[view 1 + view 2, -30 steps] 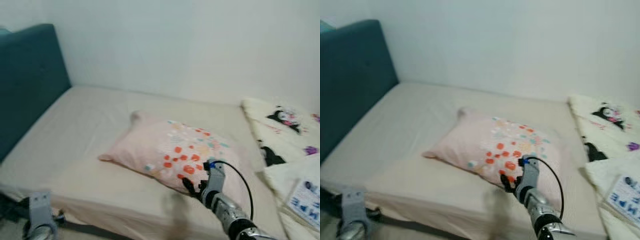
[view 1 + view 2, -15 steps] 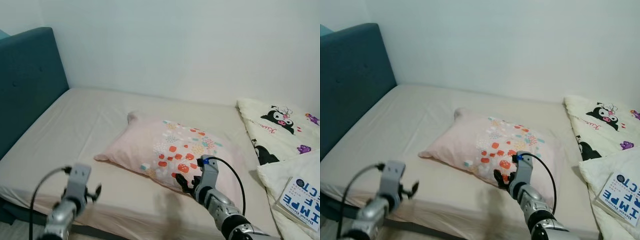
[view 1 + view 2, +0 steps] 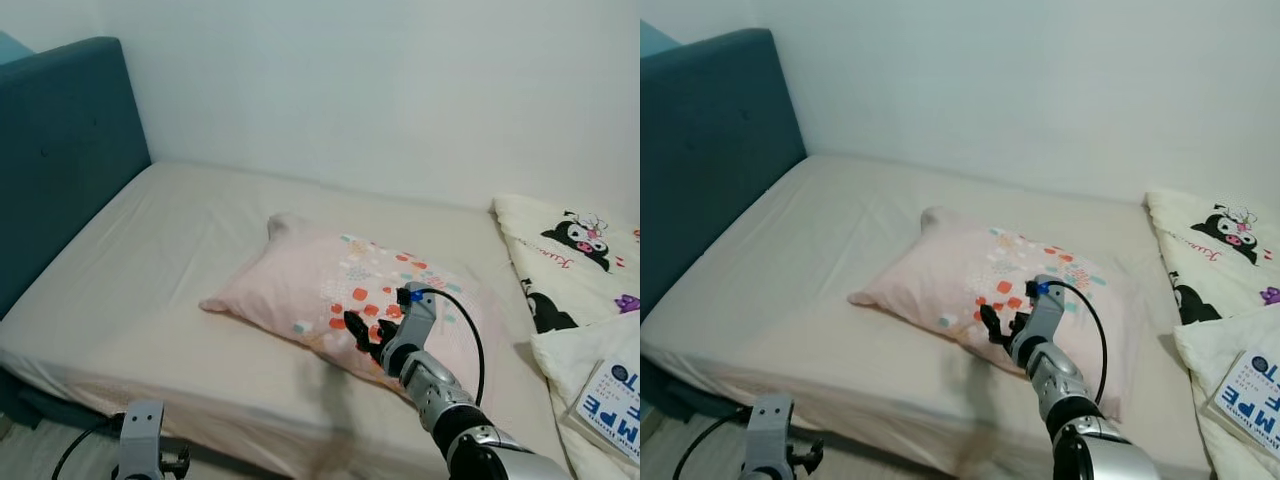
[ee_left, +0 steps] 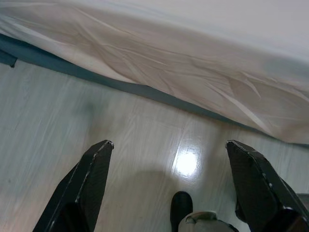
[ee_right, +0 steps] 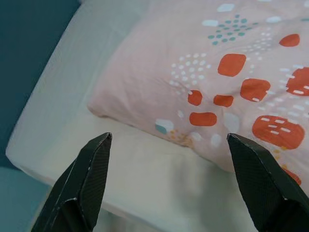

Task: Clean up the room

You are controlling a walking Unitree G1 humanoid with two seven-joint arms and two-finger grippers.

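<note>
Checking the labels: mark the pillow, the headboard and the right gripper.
pillow (image 3: pixel 310 285), left eye view, plain pink part of its cover.
headboard (image 3: pixel 60 150), left eye view, teal padded face.
right gripper (image 5: pixel 169 186), right wrist view, midway between its fingertips, open.

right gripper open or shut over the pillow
Open. In the right wrist view the right gripper has its two black fingers spread wide apart with nothing between them, poised above the near edge of the pink pillow.
</note>
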